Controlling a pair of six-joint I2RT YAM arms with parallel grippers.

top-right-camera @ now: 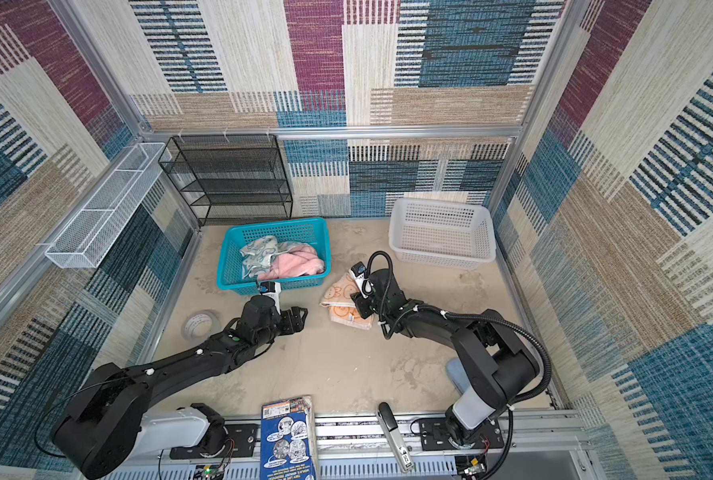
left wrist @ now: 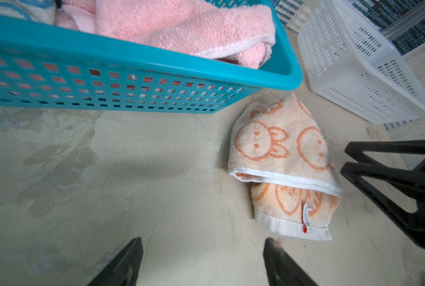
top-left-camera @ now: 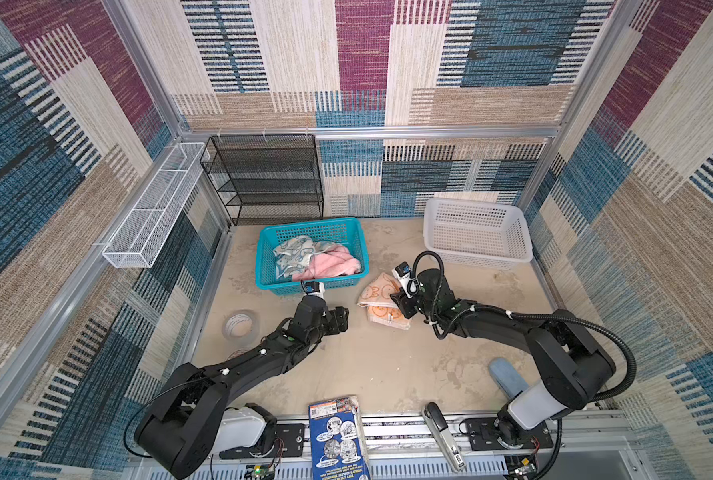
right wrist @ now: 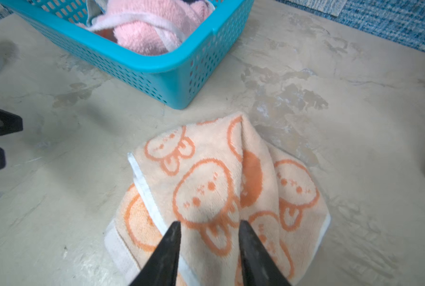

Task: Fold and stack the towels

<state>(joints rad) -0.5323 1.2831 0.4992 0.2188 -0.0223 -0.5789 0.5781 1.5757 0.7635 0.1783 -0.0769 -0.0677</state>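
Right hand (right wrist: pixel 209 222) over rumpled orange towel (right wrist: pixel 206 188), perhaps touching.

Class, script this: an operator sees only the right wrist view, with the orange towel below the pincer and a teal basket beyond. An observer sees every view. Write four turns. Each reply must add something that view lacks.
Operator: What shares the teal basket with the pink towel?
Observer: A crumpled blue printed towel, lying beside it.
Operator: What is the white sliver at my edge?
Observer: A white basket at the back of the table, holding nothing.
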